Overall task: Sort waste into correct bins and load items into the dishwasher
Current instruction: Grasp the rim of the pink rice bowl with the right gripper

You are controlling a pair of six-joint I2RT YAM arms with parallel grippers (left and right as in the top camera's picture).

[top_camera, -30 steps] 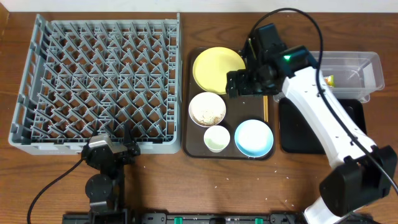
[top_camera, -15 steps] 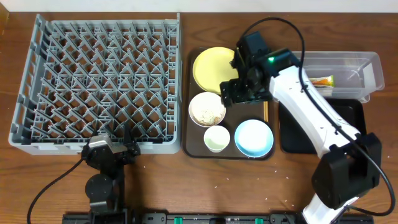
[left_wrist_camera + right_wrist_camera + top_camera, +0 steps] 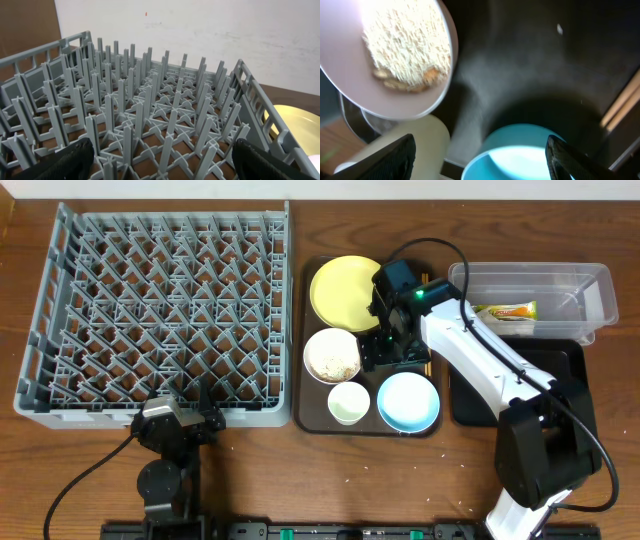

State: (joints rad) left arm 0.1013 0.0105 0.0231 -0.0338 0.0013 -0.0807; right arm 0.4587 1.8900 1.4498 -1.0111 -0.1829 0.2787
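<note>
**Tabletop** [image 3: 470,480]: brown wood, with nothing loose at lower centre.

**Dish rack** [image 3: 165,305]: grey lattice, left half of the frame, nothing loaded. Unchanged.

**Brown serving tray** [image 3: 315,412]: centre, just right of the rack, carrying all the dishes.

**Clear tub** [image 3: 570,278]: upper right. The green-and-orange snack wrapper [image 3: 505,310] lies inside it, in plain sight now that the arm has swung away.

**Black tray** [image 3: 568,375]: below the tub, nothing visible in it.

**Yellow plate** [image 3: 340,290]: top of the brown tray.

**Light blue bowl** [image 3: 408,402]: lower right of the tray, looks clean.

**White bowl** [image 3: 333,355]: mid-tray, holding rice-like scraps [image 3: 405,45].

**Cup** [image 3: 348,402]: below the white bowl.

**Chopsticks** [image 3: 620,110]: right edge of the tray, partly under the arm.

**Right tool** [image 3: 383,352]: has moved within the last second from beside the tub down to between the two bowls. It is spread wide and carries nothing.

**Left tool** [image 3: 162,150]: parked at the rack's lower edge, spread wide, carrying nothing.

**Status:** the wrapper looks sorted. The scraps and every dish remain, and the white bowl seems the likely next pick.
</note>
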